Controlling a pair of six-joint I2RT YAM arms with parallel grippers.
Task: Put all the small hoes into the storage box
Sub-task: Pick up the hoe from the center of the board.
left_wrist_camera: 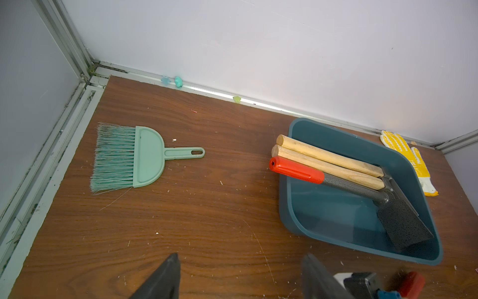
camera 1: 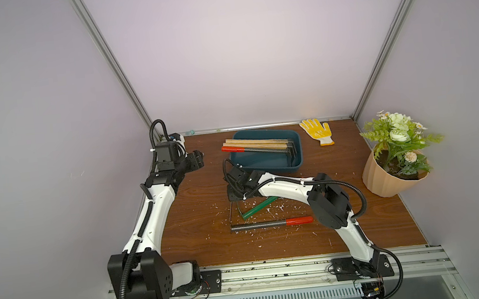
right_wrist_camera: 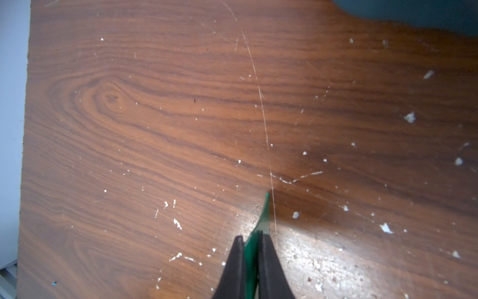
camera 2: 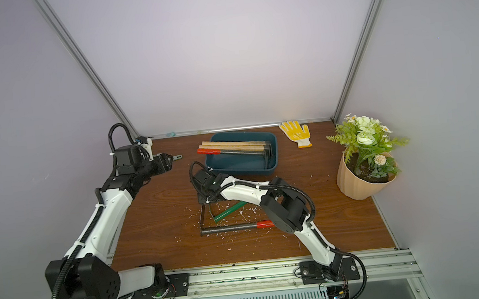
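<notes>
Near the table's (camera 1: 196,208) front edge lies a red-handled tool (camera 1: 269,224). Just beyond, mid-table, our right gripper (right_wrist_camera: 251,236) pinches the thin green blade of the small hoe (camera 1: 260,207), jaws almost touching. We judge so narrow a hold may let the green handle swing and slip out, or clip the red-handled tool. At the far edge the storage box (camera 1: 279,168) already carries three tools (camera 1: 262,146), so the hoe could ride up on them. Our left gripper (left_wrist_camera: 241,256), by the far left corner, stands wide open and empty.

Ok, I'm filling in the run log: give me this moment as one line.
phase: grasp | right gripper: shut on green-handled small hoe | left gripper: open, empty | storage box: hoe not yet in
</notes>
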